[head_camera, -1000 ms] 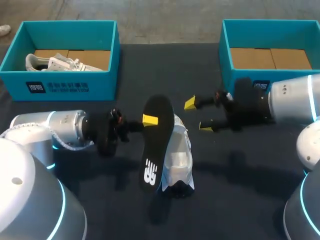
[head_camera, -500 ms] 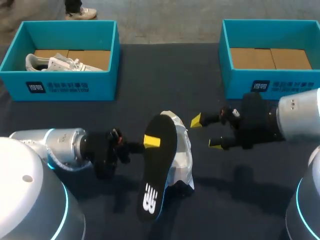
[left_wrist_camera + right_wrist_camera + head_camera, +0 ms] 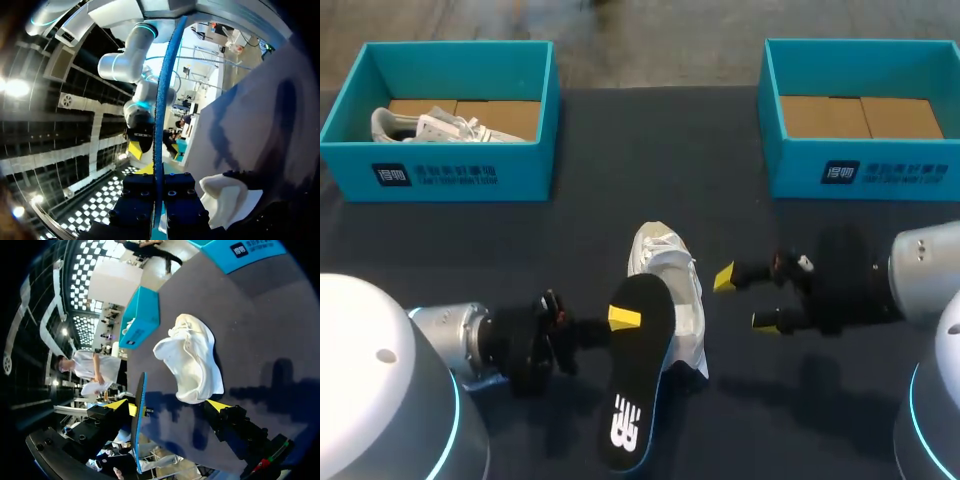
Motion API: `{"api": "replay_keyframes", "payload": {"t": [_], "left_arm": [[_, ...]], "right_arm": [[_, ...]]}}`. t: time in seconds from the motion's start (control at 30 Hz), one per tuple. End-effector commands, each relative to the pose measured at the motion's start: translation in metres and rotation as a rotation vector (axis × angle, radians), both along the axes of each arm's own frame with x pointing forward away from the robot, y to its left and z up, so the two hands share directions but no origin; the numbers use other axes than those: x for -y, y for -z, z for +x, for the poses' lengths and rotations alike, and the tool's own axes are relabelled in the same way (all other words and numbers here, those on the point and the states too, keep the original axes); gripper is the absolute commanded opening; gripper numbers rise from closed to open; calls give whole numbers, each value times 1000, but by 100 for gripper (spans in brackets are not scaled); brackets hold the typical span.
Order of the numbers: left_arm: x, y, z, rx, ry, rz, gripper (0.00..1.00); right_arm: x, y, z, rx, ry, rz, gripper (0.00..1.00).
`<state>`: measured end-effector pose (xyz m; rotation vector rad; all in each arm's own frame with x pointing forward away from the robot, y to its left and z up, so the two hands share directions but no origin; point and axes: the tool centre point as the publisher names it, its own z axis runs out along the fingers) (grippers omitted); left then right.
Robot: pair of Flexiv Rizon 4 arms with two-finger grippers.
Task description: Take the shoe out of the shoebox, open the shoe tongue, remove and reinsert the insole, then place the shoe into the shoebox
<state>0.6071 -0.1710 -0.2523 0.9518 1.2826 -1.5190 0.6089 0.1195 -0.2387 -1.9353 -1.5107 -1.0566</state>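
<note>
White mesh sneaker (image 3: 672, 285) is out of its box, lying mid-table (image 3: 620, 210), nearer the robot-side edge. Black foam insole w/ blue underside (image 3: 635, 400) is out too, pinched edge-on in the closed left gripper (image 3: 623, 318), held just beside the shoe. Right gripper (image 3: 744, 300) gapes wide, empty, on the shoe's other side. Left to do, I'd say: reinsert insole, then box the shoe, prob. in the empty teal cardboard shoebox (image 3: 860, 165) at the far right corner.

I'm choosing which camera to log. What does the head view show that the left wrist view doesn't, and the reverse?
Only head view: the left shoebox holding a second shoe, and the right shoebox. Only left wrist view: the insole edge-on, clamped in the left gripper. Both: insole, white shoe on the table, right gripper.
</note>
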Motion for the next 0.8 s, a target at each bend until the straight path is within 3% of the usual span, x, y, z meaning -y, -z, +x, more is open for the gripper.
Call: {"api": "replay_keyframes", "payload": {"t": [0.03, 0.5, 0.8], "left_arm": [[-1, -10, -5, -55, -28, 36, 0], [2, 0, -3, -315, -15, 3, 0], [6, -1, -5, -302, 24, 35, 0]], "right_arm": [[2, 3, -7, 3, 3, -15, 100], [12, 19, -21, -12, 27, -23, 100], [12, 20, -21, -31, 40, -6, 100]]}}
